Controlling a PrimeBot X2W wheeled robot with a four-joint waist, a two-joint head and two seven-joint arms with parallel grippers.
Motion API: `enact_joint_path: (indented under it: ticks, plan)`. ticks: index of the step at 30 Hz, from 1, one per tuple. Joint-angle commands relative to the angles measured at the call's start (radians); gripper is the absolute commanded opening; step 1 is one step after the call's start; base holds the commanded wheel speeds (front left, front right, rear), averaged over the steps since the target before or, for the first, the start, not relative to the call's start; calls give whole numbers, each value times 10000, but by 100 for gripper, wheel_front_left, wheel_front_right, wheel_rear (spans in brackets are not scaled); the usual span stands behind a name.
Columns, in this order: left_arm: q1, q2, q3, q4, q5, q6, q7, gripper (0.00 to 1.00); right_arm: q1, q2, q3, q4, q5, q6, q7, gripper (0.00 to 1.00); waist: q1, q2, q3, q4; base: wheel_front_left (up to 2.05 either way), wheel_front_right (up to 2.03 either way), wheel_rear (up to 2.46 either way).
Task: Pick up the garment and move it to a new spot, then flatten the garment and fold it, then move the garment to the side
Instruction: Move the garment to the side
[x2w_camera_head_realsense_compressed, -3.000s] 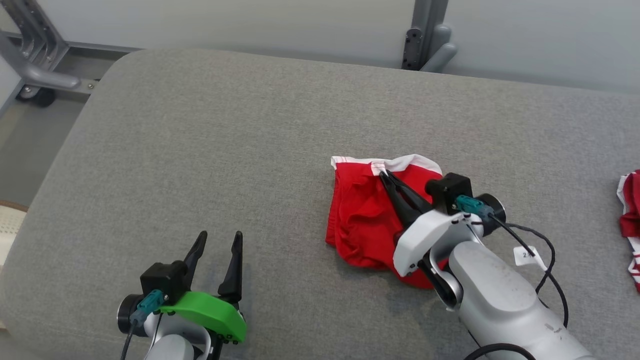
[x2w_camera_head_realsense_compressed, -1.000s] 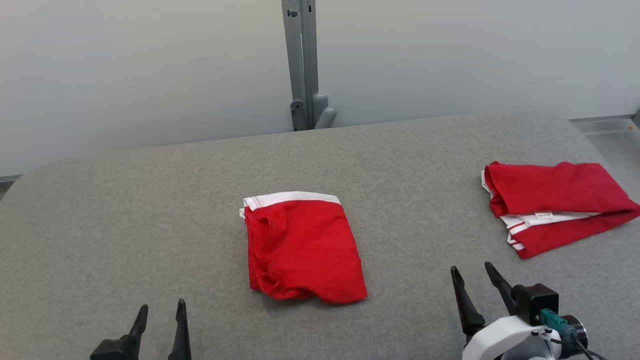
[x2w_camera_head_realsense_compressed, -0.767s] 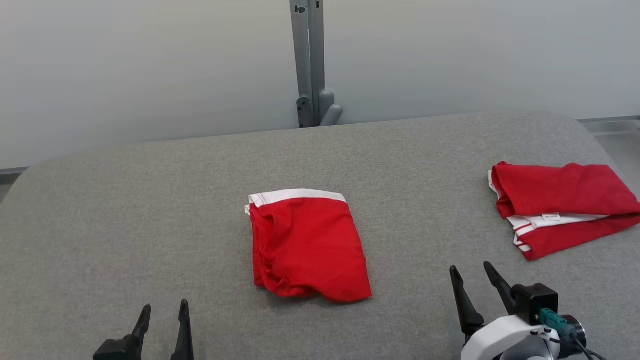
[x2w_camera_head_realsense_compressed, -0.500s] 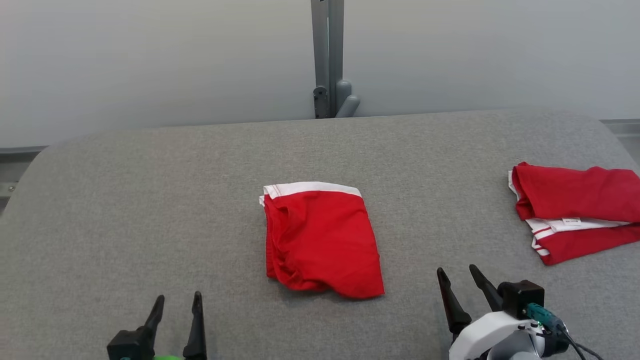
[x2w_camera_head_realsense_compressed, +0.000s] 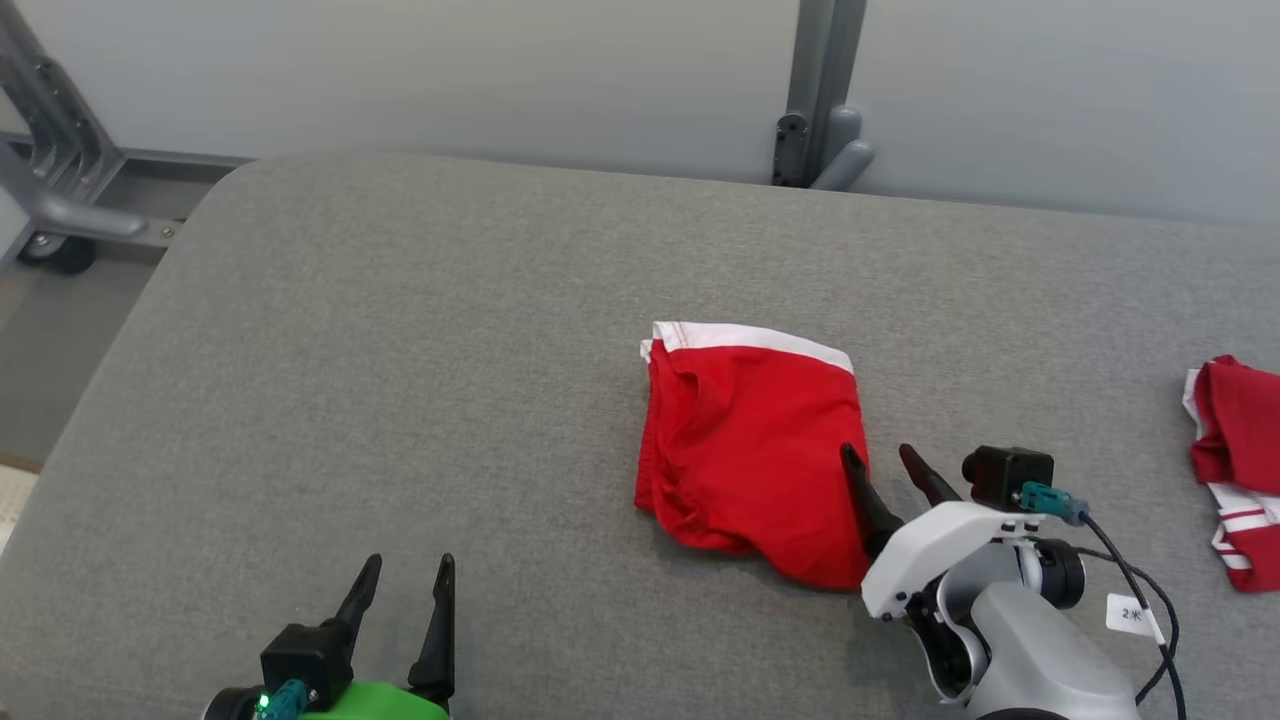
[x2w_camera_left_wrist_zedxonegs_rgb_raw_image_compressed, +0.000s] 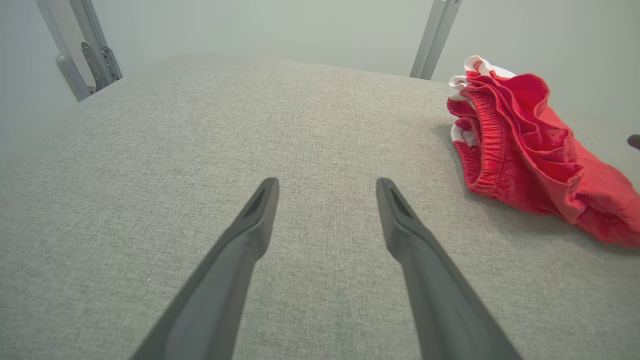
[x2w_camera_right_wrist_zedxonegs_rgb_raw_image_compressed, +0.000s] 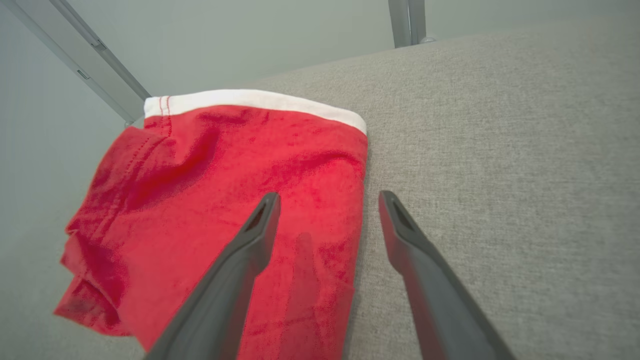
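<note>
Folded red garment (x2w_camera_head_realsense_compressed: 750, 440) lay mid-desk (x2w_camera_head_realsense_compressed: 400, 330), with your right pincer (x2w_camera_head_realsense_compressed: 877, 452) spread wide at its near right corner.
Its long axis ran away from your robot, with the white hems at the far end and the bunched waistband along the left side. The right pincer straddled the garment's right edge, one finger above cloth and one above bare desk, holding nothing. Your left pincer (x2w_camera_head_realsense_compressed: 411, 562) stood wide and empty, well apart to the left. A second red garment (x2w_camera_head_realsense_compressed: 1235, 440) lay at the desk's right side.

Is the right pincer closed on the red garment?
No, the right pincer stands open, one finger over the red garment, nothing clamped.
</note>
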Motion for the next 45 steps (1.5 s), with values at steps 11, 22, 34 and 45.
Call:
enact_joint_path:
  ticks: [11,22,34,45]
  plan:
    - [-463,30,-175,-22,-228,-68,-8,100,-1306,-36,-299,2619,-252,-3,17,100,0,0,898,1169,0,0,0]
    - [-463,31,-115,47,-227,-62,-8,100,-1511,-43,120,2173,-291,-3,5,0,0,0,557,937,0,0,0]
    - [90,31,-149,-168,-439,0,-6,100,-795,-48,-377,535,-1614,-3,2,0,0,0,-539,-1132,0,0,0]
    - [-152,33,-486,-452,-940,288,-8,100,-137,-155,-178,645,-1828,-3,2,0,0,0,-594,-4524,0,0,0]
